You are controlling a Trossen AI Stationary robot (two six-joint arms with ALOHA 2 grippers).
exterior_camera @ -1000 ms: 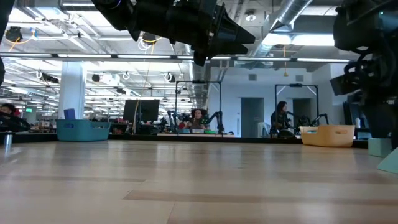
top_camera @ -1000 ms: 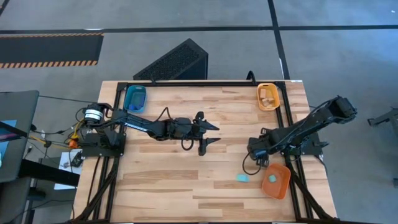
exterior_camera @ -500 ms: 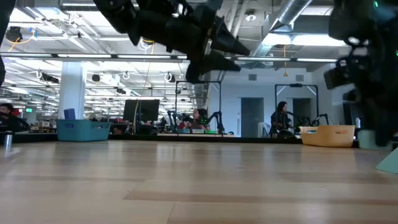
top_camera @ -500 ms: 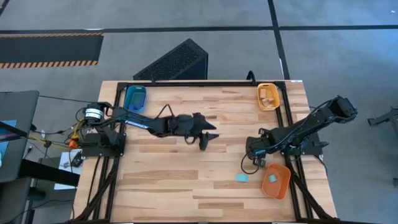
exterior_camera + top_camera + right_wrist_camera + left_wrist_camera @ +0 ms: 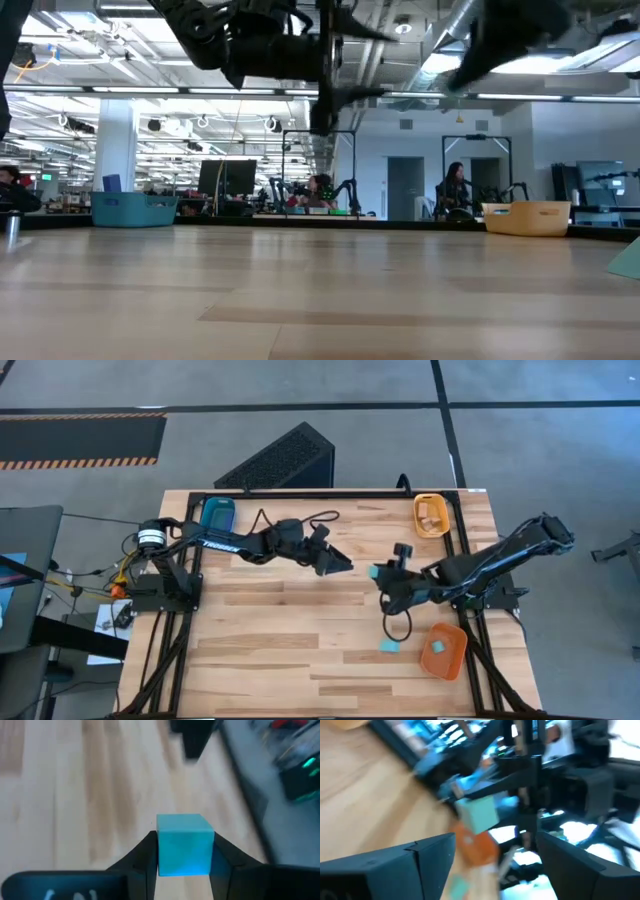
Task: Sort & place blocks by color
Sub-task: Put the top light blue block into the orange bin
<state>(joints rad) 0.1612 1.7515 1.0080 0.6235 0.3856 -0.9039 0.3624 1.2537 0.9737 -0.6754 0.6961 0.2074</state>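
Observation:
My right gripper [image 5: 380,574] hangs over the middle of the table, shut on a light cyan cube [image 5: 184,845]. The left gripper [image 5: 340,563] is open, raised just to the cube's left and facing it; its wrist view shows the held cube [image 5: 477,815] ahead of its fingers. A second cyan block [image 5: 389,646] lies flat on the table beside the orange tray [image 5: 452,660], and a third cyan block [image 5: 437,647] sits inside that tray. Tan pieces [image 5: 431,512] rest in the yellow-orange tray [image 5: 419,520]. A dark blue block shows in the blue tray. My right gripper pinches the cyan cube by two opposite side faces [image 5: 162,851], one finger on each. The cube's front face sticks out past the fingertips [image 5: 145,851]. The fingers come slanting down from the table's right. The cube is lifted clear of the table.
The blue tray [image 5: 216,513] stands at the far left corner, the yellow-orange tray at the far right, the orange tray at the near right edge. Both grippers are close together over mid-table. Bare wood lies across the near left half [image 5: 260,650].
The right gripper has risen from beside the orange tray and swung toward the table's middle and far side, carrying the cyan cube. The left gripper has drawn toward the far edge and turned about its wrist. The loose cyan block has stayed where it lay.

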